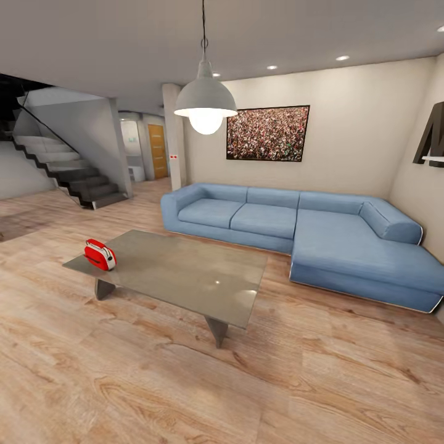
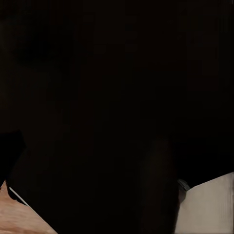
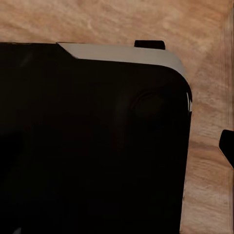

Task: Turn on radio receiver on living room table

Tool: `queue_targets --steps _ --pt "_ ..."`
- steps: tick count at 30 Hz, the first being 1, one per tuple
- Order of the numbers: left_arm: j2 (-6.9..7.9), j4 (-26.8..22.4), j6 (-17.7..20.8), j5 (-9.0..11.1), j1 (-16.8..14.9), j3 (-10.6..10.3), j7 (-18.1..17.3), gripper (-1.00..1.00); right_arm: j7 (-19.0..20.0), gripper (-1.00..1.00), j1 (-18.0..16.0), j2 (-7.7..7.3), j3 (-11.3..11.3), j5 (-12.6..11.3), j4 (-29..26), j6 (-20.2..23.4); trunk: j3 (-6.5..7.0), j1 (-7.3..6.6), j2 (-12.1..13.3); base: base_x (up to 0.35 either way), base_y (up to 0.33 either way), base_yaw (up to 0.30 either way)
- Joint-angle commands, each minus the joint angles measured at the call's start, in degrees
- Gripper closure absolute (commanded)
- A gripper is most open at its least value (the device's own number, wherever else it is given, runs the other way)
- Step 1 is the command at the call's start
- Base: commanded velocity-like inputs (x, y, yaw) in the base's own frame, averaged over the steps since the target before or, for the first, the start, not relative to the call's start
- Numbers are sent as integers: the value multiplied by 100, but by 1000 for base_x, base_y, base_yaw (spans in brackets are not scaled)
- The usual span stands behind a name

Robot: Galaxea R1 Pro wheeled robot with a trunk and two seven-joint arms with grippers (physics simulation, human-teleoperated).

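Note:
The small bright-red radio receiver (image 1: pixel 100 254) with white trim stands on the near left corner of the low grey glossy table (image 1: pixel 185 271), seen in the head view. The table sits on the light wood plank floor (image 1: pixel 185 382) of the living room, a few steps ahead and slightly left of me. In the wrist views a dark part of my own body (image 3: pixel 87 146) fills most of the picture, with floor planks (image 3: pixel 122 19) beyond it. The radio's dial face is too small to make out.
A blue L-shaped sofa (image 1: pixel 308 234) runs behind and right of the table. A white pendant lamp (image 1: pixel 205 102) hangs above the table. A staircase (image 1: pixel 68 172) rises at the left, with a hallway and wooden door (image 1: pixel 158 151) behind. Open floor lies between me and the table.

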Motion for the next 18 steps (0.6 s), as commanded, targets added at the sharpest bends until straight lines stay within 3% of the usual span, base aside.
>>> queue_targets --steps 1,5,6,11,18 --pt "-4 -33 -33 -1 0 -1 0 -100 -3 -100 -4 -10 1 1 -33 1 0 0 0 0 0 0" --pt "-1 -162 -162 -7 0 -8 3 -100 0 -100 -15 -27 1 19 -162 27 0 0 0 0 0 0" --pt "17 -1163 -337 -10 0 -10 5 -100 9 -100 -18 -30 1 49 -2169 42 0 0 0 0 0 0" --pt "57 -2116 -278 -18 -1 -1 54 -100 4 -100 -38 -34 -12 323 -3086 69 0 0 0 0 0 0" --pt "97 -3514 1079 -17 -8 93 519 -100 0 -100 -92 -35 -16 448 -4124 99 0 0 0 0 0 0"
